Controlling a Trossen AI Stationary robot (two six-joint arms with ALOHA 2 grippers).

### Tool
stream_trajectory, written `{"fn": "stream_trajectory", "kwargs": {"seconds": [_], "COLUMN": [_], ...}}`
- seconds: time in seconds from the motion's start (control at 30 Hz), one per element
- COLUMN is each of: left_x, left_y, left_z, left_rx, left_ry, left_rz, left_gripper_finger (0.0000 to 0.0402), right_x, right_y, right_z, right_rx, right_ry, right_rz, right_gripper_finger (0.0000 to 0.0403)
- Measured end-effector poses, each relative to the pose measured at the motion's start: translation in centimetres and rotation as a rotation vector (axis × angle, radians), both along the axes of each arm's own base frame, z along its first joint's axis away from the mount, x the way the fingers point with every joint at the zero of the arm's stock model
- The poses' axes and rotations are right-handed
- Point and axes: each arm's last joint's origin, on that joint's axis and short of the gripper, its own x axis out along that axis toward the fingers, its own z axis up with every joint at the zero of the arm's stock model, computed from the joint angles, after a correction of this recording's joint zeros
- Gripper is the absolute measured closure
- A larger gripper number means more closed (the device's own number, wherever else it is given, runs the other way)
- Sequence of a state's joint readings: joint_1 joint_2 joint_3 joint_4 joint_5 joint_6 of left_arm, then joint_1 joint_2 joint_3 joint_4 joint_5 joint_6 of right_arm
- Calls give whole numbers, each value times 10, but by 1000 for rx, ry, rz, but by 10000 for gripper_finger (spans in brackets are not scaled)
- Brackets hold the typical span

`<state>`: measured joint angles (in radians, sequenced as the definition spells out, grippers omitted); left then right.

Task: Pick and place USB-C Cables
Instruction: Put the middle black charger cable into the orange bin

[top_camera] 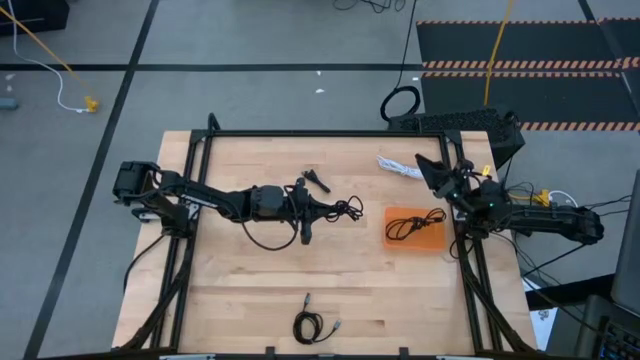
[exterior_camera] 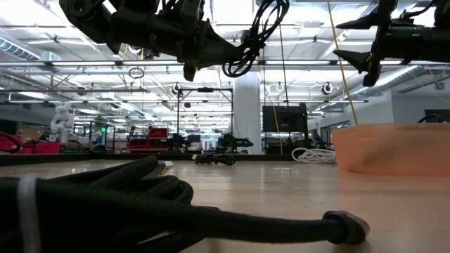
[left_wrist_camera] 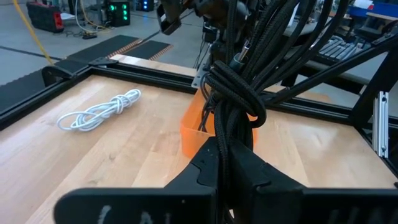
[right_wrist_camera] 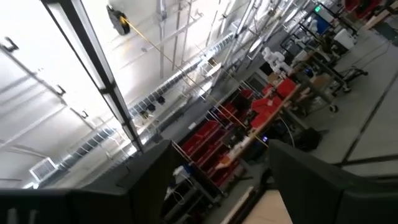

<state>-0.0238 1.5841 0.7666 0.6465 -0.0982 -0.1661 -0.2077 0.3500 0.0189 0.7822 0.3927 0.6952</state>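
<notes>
The left gripper (top_camera: 318, 208) hangs mid-table clamping a black cable (top_camera: 345, 209) (lifted off the wood); the right gripper (top_camera: 432, 172), fingers spread wide, waits beside the orange tray (top_camera: 432, 240).

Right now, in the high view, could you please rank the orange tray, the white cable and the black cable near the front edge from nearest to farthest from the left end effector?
From the left end effector:
1. Orange tray, toward the right arm.
2. White cable, far side, right.
3. Black cable, near the table's front edge.

Grey floor (top_camera: 250, 40), striped black mats (top_camera: 520, 60), seemingly workshop racks (exterior_camera: 148, 137) beyond
</notes>
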Motion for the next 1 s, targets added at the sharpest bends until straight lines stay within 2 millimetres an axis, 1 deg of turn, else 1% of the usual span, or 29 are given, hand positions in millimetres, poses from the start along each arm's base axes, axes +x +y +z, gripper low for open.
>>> {"fn": "stream_trajectory", "kwargs": {"seconds": [0.1,0.33,0.5,0.63,0.77,0.9,0.97,1.0], "left_x": [0,0,0,0,0,0,0,0], "left_y": [0,0,0,0,1,3,5,5], "left_z": [0,0,0,0,0,0,0,0], "left_rx": [0,2,4,3,3,3,3,3], "left_ry": [0,0,0,0,0,-1,-2,-3], "left_rz": [0,-1,-2,-2,-1,7,11,13], "left_gripper_finger": [383,392,382,392,391,381,384,388], "right_x": [0,1,1,3,10,17,21,23], "right_y": [0,0,0,1,1,3,3,3], "right_z": [0,-2,-2,-4,-14,4,11,12], "right_rx": [-1,-30,-44,-128,-171,-257,-286,-293], "right_ry": [-2,48,58,139,293,305,313,327], "right_rz": [0,-17,-20,-4,54,120,141,155], "right_gripper_finger": [147,147,147,149,160,174,179,182]}}
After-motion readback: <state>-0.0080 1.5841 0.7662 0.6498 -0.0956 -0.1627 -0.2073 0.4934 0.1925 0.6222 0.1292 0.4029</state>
